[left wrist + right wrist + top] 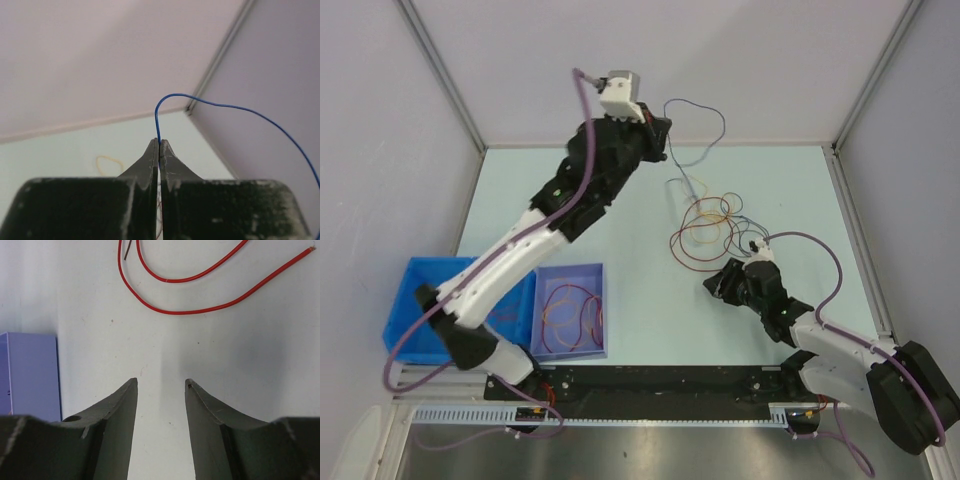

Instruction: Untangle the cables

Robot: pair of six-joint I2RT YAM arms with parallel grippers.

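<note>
Fingers on left pinch blue cable; right fingers spread, red cable beyond

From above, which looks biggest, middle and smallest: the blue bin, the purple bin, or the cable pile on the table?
1. Blue bin, partly hidden by the left arm.
2. Purple bin and cable pile: look about alike, too close to rank.

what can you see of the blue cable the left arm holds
A thin blue cable, glossy like plastic insulation. The left gripper pinches it between shut fingers. From there it rises, arches over and sweeps down to the right. The top view shows it looping in the air and trailing down toward the tangled pile.
</note>
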